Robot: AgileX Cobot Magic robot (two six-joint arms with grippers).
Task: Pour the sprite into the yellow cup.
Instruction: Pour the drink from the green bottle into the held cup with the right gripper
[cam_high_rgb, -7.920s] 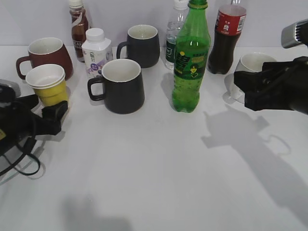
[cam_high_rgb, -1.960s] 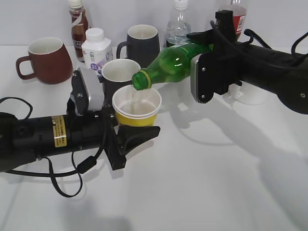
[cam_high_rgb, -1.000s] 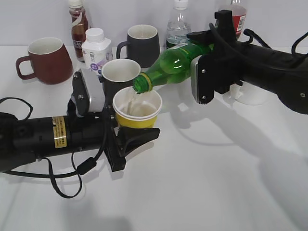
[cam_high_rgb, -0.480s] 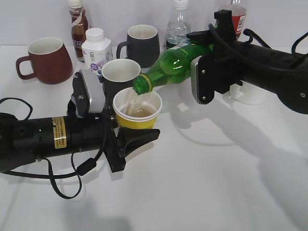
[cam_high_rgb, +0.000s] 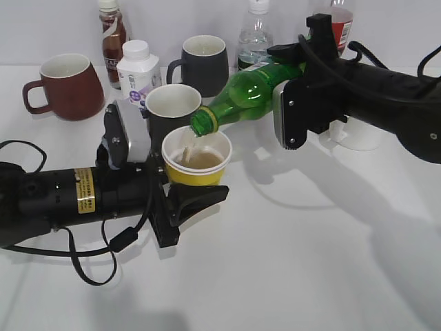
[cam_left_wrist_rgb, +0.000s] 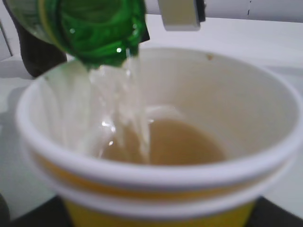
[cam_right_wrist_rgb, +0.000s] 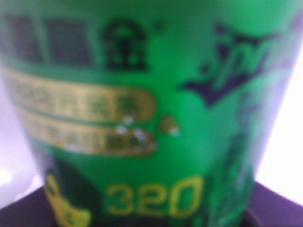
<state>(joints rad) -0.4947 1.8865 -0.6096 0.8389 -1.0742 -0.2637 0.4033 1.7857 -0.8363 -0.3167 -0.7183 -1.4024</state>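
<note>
My right gripper [cam_high_rgb: 293, 83] is shut on the sprite [cam_high_rgb: 242, 89], a green bottle tipped down to the left with its open mouth over the yellow cup [cam_high_rgb: 196, 160]. Its green label with yellow marks fills the right wrist view [cam_right_wrist_rgb: 142, 118]. My left gripper [cam_high_rgb: 180, 189] is shut on the yellow cup and holds it above the table. In the left wrist view clear liquid runs from the green bottle mouth [cam_left_wrist_rgb: 99, 33] into the cup [cam_left_wrist_rgb: 156, 184], which holds a pool of liquid at the bottom.
A dark mug [cam_high_rgb: 169, 107] stands right behind the cup. Further back are a second dark mug [cam_high_rgb: 203, 63], a white milk bottle [cam_high_rgb: 136, 69], a brown mug [cam_high_rgb: 65, 86], a brown drink bottle [cam_high_rgb: 112, 31], a water bottle [cam_high_rgb: 255, 38], a cola bottle [cam_high_rgb: 337, 24] and a white mug [cam_high_rgb: 362, 134].
The bottle and the cup have stayed in almost the same place over the last two seconds. The liquid in the cup has risen. Much earlier, both stood on the table, ungripped.
</note>
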